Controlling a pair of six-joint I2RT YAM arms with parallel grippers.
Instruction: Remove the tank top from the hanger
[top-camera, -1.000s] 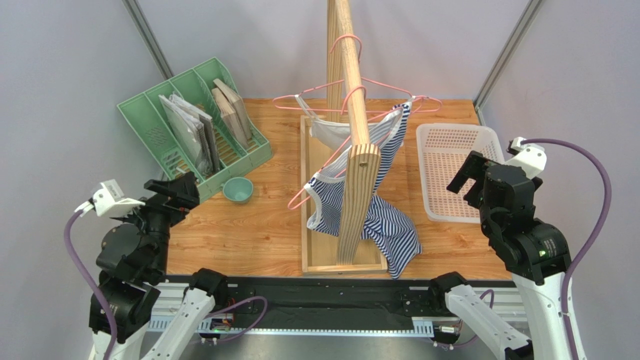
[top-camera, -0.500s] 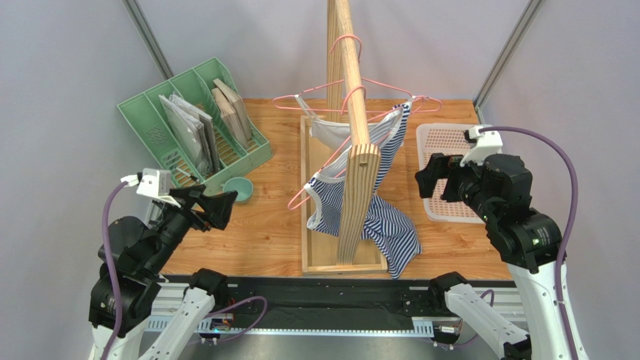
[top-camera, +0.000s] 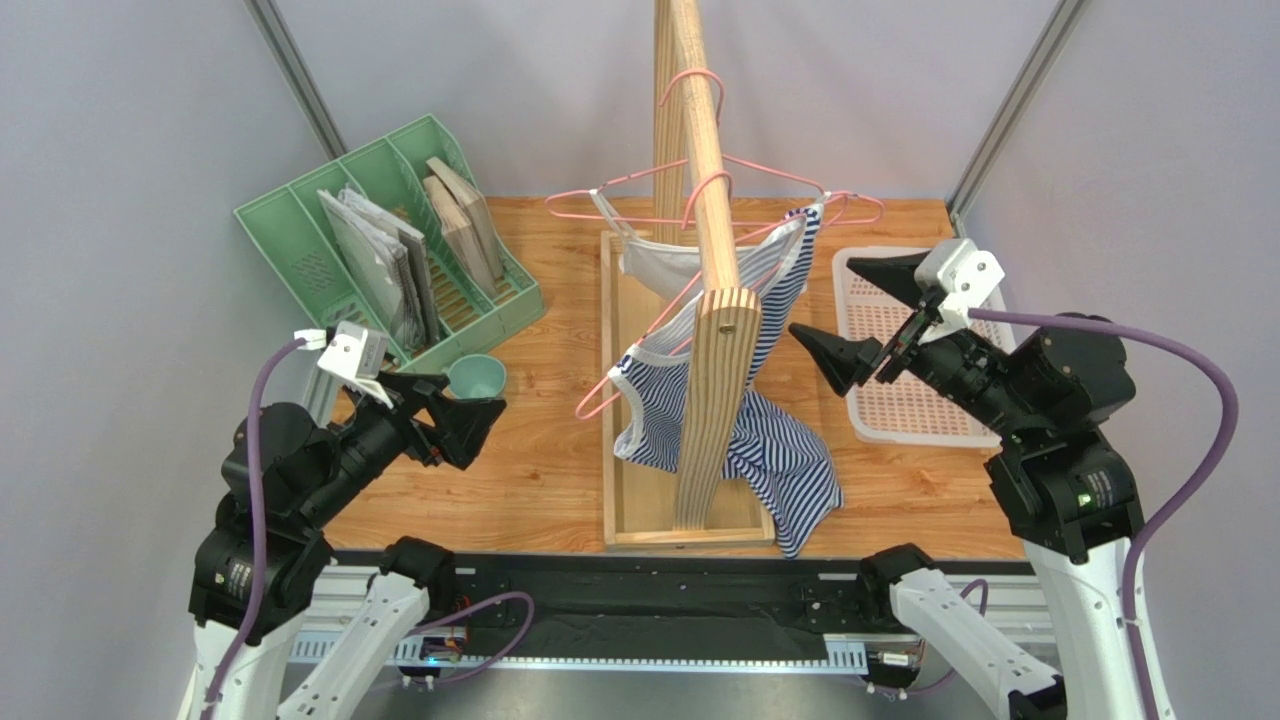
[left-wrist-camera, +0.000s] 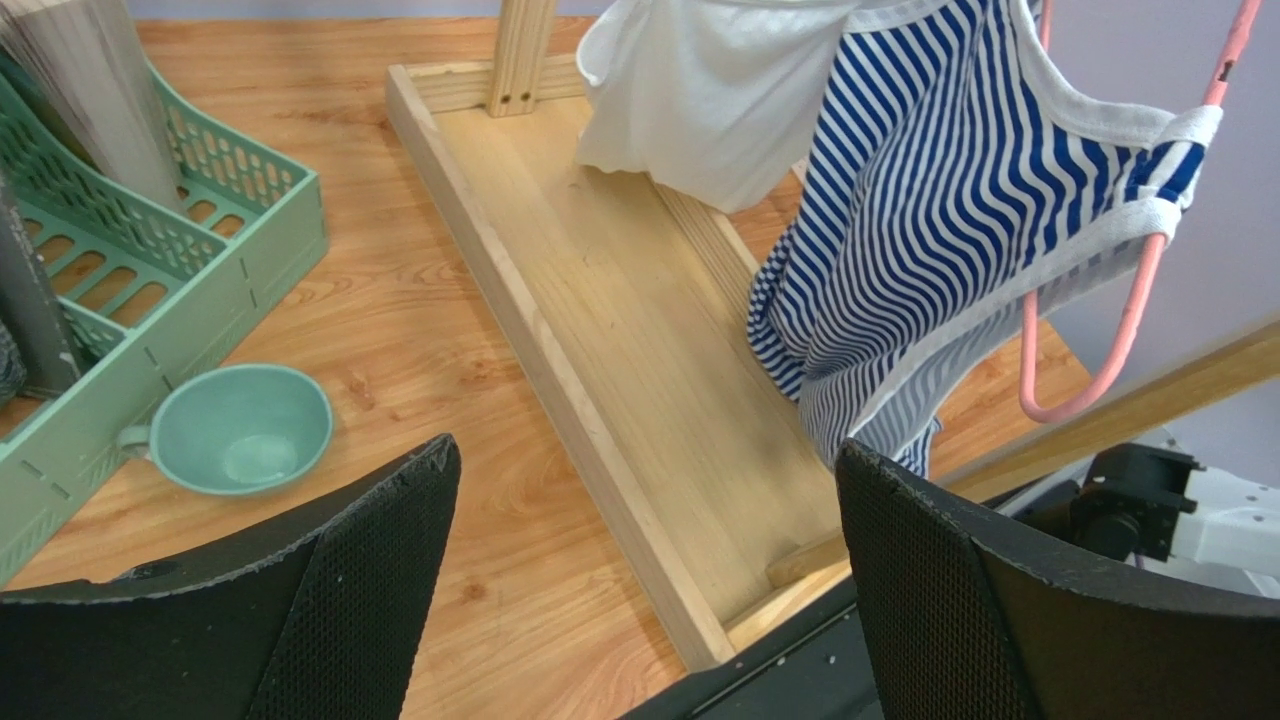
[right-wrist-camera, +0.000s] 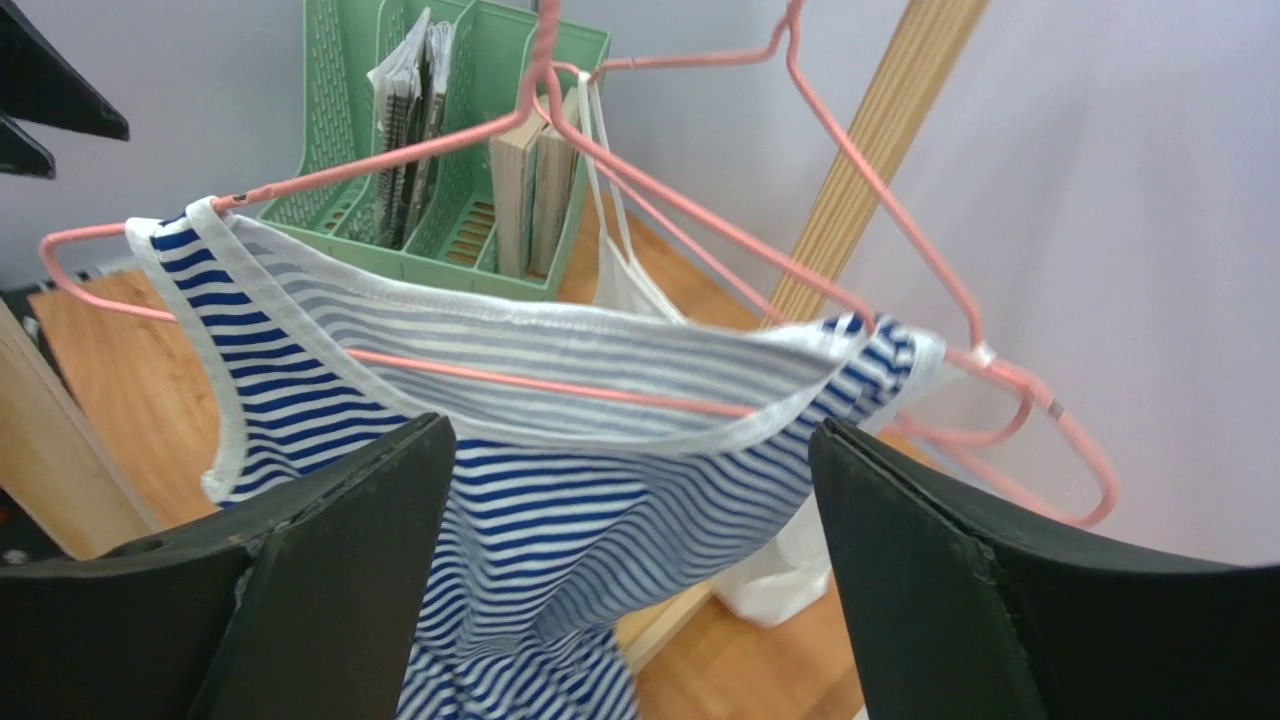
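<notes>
A blue-and-white striped tank top (top-camera: 789, 458) hangs on a pink hanger (top-camera: 703, 192) hooked over the wooden rail (top-camera: 715, 255). Its lower part drapes over the right edge of the rack base. In the right wrist view the top (right-wrist-camera: 601, 510) and the hanger's bottom wire (right-wrist-camera: 556, 386) sit just ahead of my open right gripper (right-wrist-camera: 631, 428), not touching it. In the top view the right gripper (top-camera: 822, 297) is right of the garment. My left gripper (top-camera: 478, 428) is open and empty left of the rack. The left wrist view shows the top (left-wrist-camera: 932, 195) at a distance from that gripper (left-wrist-camera: 646, 450).
A white tank top (top-camera: 654, 267) hangs on a second pink hanger behind the striped one. The wooden rack base (top-camera: 631, 503) lies mid-table. A green file rack (top-camera: 383, 240) and a teal cup (top-camera: 475, 378) stand at the left. A white basket (top-camera: 902, 338) stands at the right.
Both arms have swung inward toward the rack. The left gripper moved right to beside the cup; the right gripper moved left and up to the striped top. The garment has not moved.
</notes>
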